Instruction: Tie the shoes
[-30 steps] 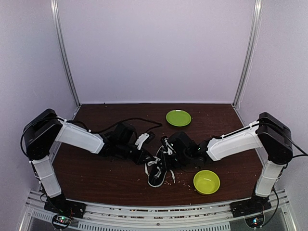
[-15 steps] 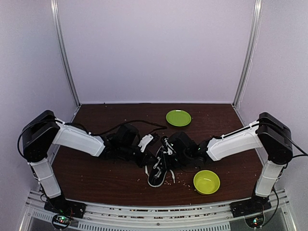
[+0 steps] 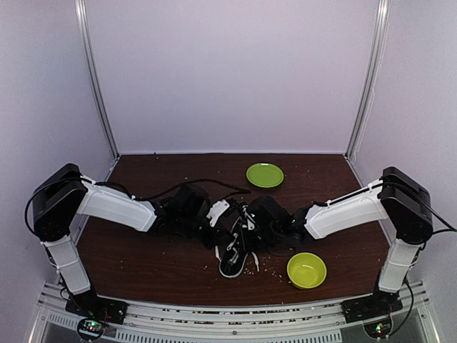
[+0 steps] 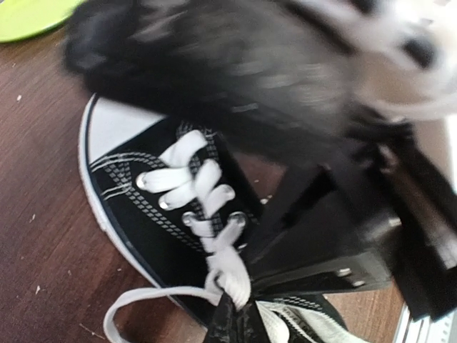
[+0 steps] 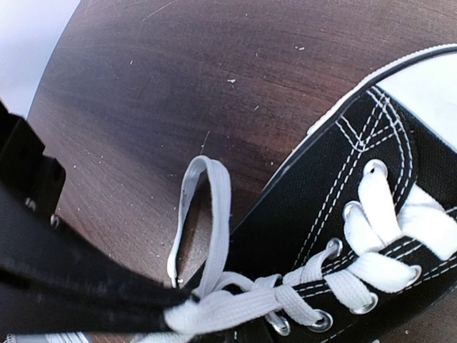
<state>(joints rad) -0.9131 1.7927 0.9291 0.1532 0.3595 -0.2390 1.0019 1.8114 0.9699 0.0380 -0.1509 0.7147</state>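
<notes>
The black sneaker (image 3: pixel 233 251) lies mid-table, white toe cap toward the near edge. In the left wrist view the shoe (image 4: pixel 143 207) shows its white laces (image 4: pixel 193 179). My left gripper (image 4: pixel 239 321) is shut on a lace just past the top eyelets, and a loose lace loop (image 4: pixel 143 300) lies beside it. In the top view the left gripper (image 3: pixel 220 230) and right gripper (image 3: pixel 251 227) meet over the shoe's opening. The right wrist view shows the shoe (image 5: pixel 343 193), a lace loop (image 5: pixel 207 214) and the left gripper's dark finger (image 5: pixel 86 286) pinching the lace. The right gripper's own fingertips are hidden.
A green plate (image 3: pixel 265 175) sits at the back of the table. A green bowl (image 3: pixel 306 270) stands near the front right, close to the shoe's toe. A black cable (image 3: pixel 207 182) runs behind the left arm. Crumbs are scattered near the shoe.
My left gripper has moved right, closer to the shoe's opening. The right gripper has edged slightly left. The shoe has stayed in place.
</notes>
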